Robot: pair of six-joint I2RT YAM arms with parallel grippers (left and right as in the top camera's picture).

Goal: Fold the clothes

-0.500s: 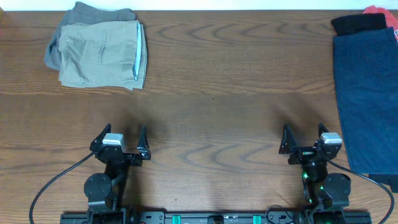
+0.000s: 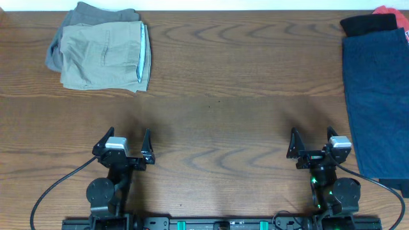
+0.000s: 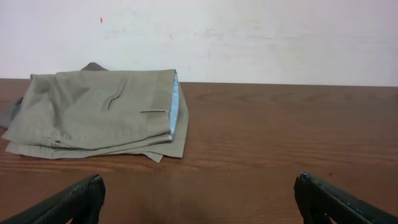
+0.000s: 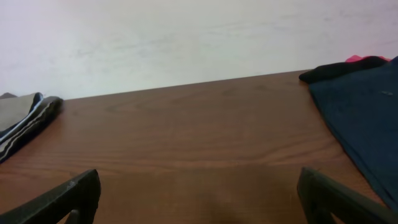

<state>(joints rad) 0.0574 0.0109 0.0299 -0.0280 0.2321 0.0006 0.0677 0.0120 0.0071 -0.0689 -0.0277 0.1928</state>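
Observation:
The dark navy blue clothes (image 2: pixel 377 102) lie flat along the table's right edge, also in the right wrist view (image 4: pixel 364 118). Folded khaki shorts (image 2: pixel 105 54) lie at the far left on a grey garment (image 2: pixel 89 14); they also show in the left wrist view (image 3: pixel 99 112). My left gripper (image 2: pixel 123 142) is open and empty near the front edge, left of centre; its fingertips frame bare wood (image 3: pixel 199 199). My right gripper (image 2: pixel 313 139) is open and empty near the front edge, just left of the navy clothes (image 4: pixel 199 196).
A black garment (image 2: pixel 367 24) and a red cloth (image 2: pixel 386 10) lie at the far right corner behind the navy clothes. The wooden table (image 2: pixel 223 89) runs between the two piles. A white wall stands behind the table.

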